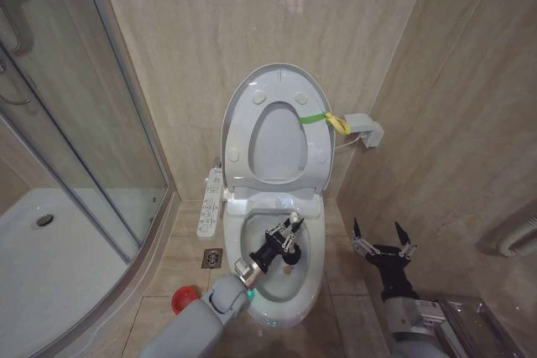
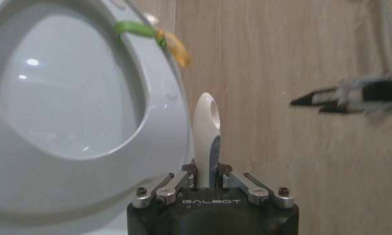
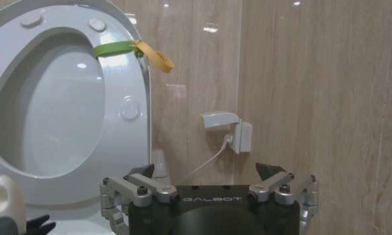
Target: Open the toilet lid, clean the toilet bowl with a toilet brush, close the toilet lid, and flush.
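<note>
Over the open toilet bowl [image 1: 277,278], the left gripper [image 1: 289,234] hangs with its fingers closed tight on the white handle of the toilet brush [image 2: 206,142]. In the left wrist view the handle stands up between the fingers, its long axis in line with the gripper, its holed end pointing away from the wrist. In the head view the gripper points toward 2 o'clock, and I cannot tell where the bristle head lies. The toilet lid [image 1: 275,127] stands raised against the tiled wall at 12 o'clock from the bowl, long axis upright, with the green-and-yellow strap [image 1: 325,119] at its 3 o'clock edge. The right gripper [image 1: 383,241] hovers beside the bowl at 3 o'clock, well clear of the ceramic, fingers spread wide and holding nothing. The round red cup holder [image 1: 184,299] sits on the floor at 9 o'clock of the bowl's near end.
</note>
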### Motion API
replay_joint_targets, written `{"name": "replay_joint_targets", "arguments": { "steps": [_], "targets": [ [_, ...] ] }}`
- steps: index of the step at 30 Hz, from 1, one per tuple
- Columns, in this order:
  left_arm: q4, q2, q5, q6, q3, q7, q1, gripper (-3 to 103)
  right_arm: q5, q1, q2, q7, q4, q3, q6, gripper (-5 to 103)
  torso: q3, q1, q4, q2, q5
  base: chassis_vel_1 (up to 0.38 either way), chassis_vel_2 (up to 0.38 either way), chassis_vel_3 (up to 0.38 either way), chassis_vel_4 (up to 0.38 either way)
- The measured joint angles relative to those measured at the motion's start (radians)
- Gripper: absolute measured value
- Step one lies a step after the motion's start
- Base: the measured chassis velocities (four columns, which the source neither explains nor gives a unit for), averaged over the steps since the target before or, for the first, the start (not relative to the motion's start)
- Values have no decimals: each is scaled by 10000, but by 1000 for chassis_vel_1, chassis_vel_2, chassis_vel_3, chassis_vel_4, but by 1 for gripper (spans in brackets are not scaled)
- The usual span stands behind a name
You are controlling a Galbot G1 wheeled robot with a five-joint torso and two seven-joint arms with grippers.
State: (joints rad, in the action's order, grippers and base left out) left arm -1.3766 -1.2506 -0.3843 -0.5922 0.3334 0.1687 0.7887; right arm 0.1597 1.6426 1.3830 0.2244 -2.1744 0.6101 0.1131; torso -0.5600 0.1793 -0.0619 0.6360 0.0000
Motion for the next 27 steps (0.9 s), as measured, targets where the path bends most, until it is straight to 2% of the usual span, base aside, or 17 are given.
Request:
{"name": "replay_joint_targets", "arguments": {
  "steps": [2, 6, 19, 22, 27],
  "targets": [
    [-470, 101, -45, 89, 45, -47, 197, 19, 0, 0, 0, 0, 0, 0, 0, 100, 0, 0, -1, 0, 0, 0, 0, 0, 0],
    [-592, 152, -55, 129, 40, -69, 406, 19, 0, 0, 0, 0, -1, 0, 0, 100, 0, 0, -1, 0, 0, 0, 0, 0, 0],
    [1218, -103, -40, -448, -533, 435, 299, 19, 0, 0, 0, 0, 0, 0, 0, 100, 0, 0, -1, 0, 0, 0, 0, 0, 0],
    [1161, -124, -46, -524, -523, 457, 212, 19, 0, 0, 0, 0, 0, 0, 0, 100, 0, 0, -1, 0, -1, 0, 0, 0, 0],
    [371, -106, -71, -495, -200, 331, 294, 19, 0, 0, 0, 0, 0, 0, 0, 100, 0, 0, -4, 0, 0, 0, 0, 0, 0]
  ]
}}
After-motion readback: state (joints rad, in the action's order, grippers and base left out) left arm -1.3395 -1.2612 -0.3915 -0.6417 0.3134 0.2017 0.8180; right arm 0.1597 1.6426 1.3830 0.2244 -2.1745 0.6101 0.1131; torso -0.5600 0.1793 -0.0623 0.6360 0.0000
